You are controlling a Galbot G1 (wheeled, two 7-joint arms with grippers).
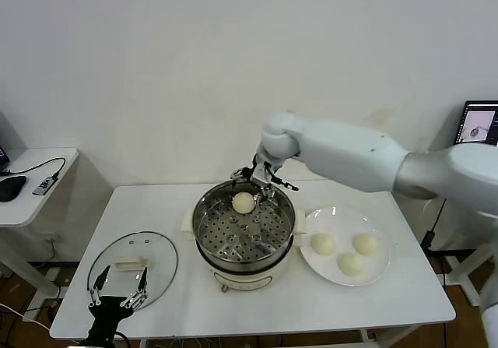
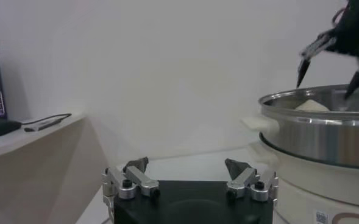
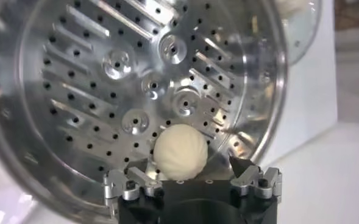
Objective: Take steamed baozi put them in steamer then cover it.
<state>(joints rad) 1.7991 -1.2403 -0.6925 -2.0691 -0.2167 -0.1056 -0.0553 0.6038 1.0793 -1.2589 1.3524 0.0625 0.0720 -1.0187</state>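
One steamed baozi (image 1: 243,202) (image 3: 179,152), round and cream-white, lies on the perforated tray at the far side of the shiny steamer (image 1: 204,231) (image 3: 106,91). My right gripper (image 1: 264,183) (image 3: 185,165) hovers open just above it, with the jaws spread on either side and not touching the bun. Three more baozi (image 1: 323,244) rest on the white plate (image 1: 373,274) to the right of the steamer. The glass cover (image 1: 156,251) lies flat at the front left of the table. My left gripper (image 1: 119,290) (image 2: 185,164) hangs open over the cover's near edge, holding nothing.
The white table's front edge (image 1: 257,326) runs close below the steamer and plate. A side desk (image 1: 31,181) with a mouse and cable stands to the left. A screen (image 1: 478,122) stands at the far right.
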